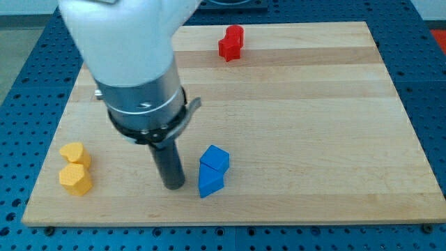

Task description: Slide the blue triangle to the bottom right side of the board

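Our wooden board (300,104) fills the frame. Lower centre, our arm (136,63) sets my tip (174,185), a bare rod with no jaws, just left of the blue triangle (211,180), a blue block (215,158) touching above. Yellow blocks (75,169) sit lower left, red block (231,42) at top.

Bright, even light; soft shadows

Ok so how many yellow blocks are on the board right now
2. One yellow block sits near the wooden board's left edge, the other yellow block touching it just below. My tip stands to their right; the arm could hide more.
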`<action>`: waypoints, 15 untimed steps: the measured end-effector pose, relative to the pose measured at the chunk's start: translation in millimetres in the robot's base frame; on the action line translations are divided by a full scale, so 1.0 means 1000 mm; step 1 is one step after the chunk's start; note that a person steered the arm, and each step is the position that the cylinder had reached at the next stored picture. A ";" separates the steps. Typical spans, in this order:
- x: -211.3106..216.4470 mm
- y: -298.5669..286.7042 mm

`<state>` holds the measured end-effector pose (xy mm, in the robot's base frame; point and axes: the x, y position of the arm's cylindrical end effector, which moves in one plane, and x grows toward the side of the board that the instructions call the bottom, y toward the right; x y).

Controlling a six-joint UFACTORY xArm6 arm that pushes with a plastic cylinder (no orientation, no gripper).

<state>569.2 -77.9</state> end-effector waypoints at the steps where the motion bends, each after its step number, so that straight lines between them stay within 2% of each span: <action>1: 0.009 0.035; 4: 0.009 0.226; 5: 0.009 0.269; 6: 0.012 0.277; 7: 0.017 0.276; 11: 0.017 0.040; 12: 0.017 -0.004; 13: -0.035 0.009; 14: -0.066 0.022; 15: -0.056 0.022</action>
<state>513.6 -55.9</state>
